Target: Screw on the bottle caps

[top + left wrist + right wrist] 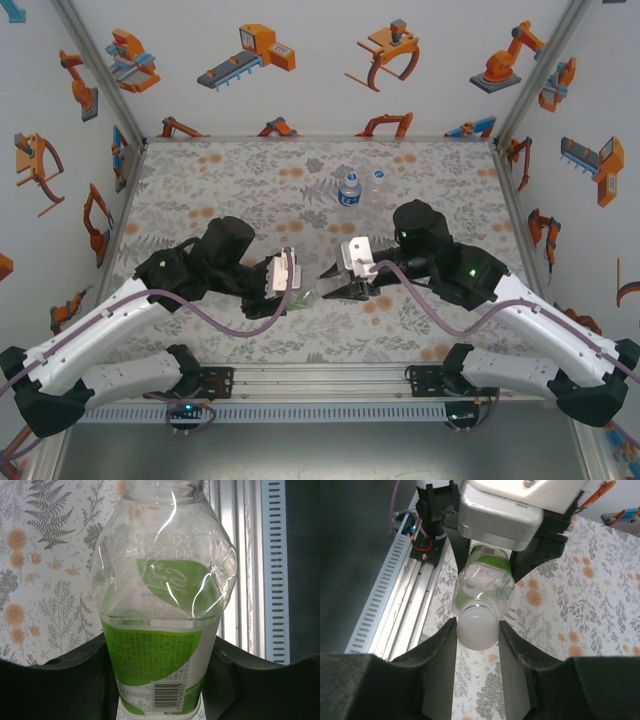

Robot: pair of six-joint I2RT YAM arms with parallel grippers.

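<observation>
The green-label bottle (160, 580) lies sideways in the air between the two arms, high over the table's near middle (309, 297). My left gripper (160, 650) is shut on its labelled body (485, 560). A white bottle cap (477, 628) sits on its neck, and my right gripper (477, 625) is shut on that cap, one finger on each side. From above, the left gripper (298, 288) and right gripper (330, 283) meet nose to nose. The blue-label bottle (349, 189) and the plain clear bottle (378, 185) stand upright at the back centre.
The flowered table cloth (230, 180) stretches to the patterned walls. The aluminium rail (320, 378) carrying the arm bases runs along the near edge. Purple cables (245, 325) loop off both wrists.
</observation>
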